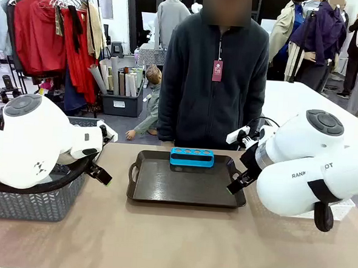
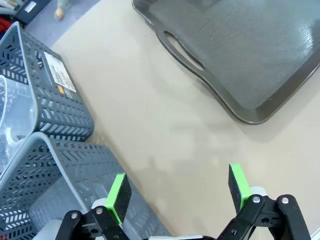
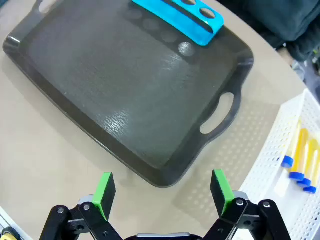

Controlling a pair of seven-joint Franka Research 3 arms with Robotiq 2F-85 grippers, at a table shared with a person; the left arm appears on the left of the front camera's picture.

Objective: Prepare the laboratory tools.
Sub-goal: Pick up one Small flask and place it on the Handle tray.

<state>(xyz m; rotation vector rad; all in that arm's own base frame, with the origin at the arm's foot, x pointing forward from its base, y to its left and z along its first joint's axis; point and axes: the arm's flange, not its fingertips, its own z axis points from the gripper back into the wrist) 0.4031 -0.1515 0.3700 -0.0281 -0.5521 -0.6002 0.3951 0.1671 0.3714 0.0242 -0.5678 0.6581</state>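
Several blue-capped tubes [image 3: 299,155]: lying side by side in a white perforated basket [image 3: 270,165], yellow liquid showing through. The basket is sitting on the desk [image 1: 172,243] just beside one handle of the black tray [image 3: 125,100].
Right pincer [image 3: 162,190]: hanging above the tray's near edge, jaws standing wide apart, gripping nothing.
Left pincer [image 2: 177,192]: hovering over bare desk between the tray and the grey baskets [image 2: 60,115], jaws spread fully, carrying nothing.
Blue rack [image 3: 180,12]: resting along the tray's far side, its round holes appearing unfilled.
Step in hand: probably fetching a first tube, with the right pincer sitting nearer.
Doing it well: swinging over the white basket, setting the pads across one tube's body below the cap, and taking an outer tube so the neighbours are not getting nudged.
Hard to make out: the picture edge is cutting off the tubes, leaving their count uncertain. Something clear [image 2: 12,115] is lying in one grey basket; flask or beaker, I cannot tell.
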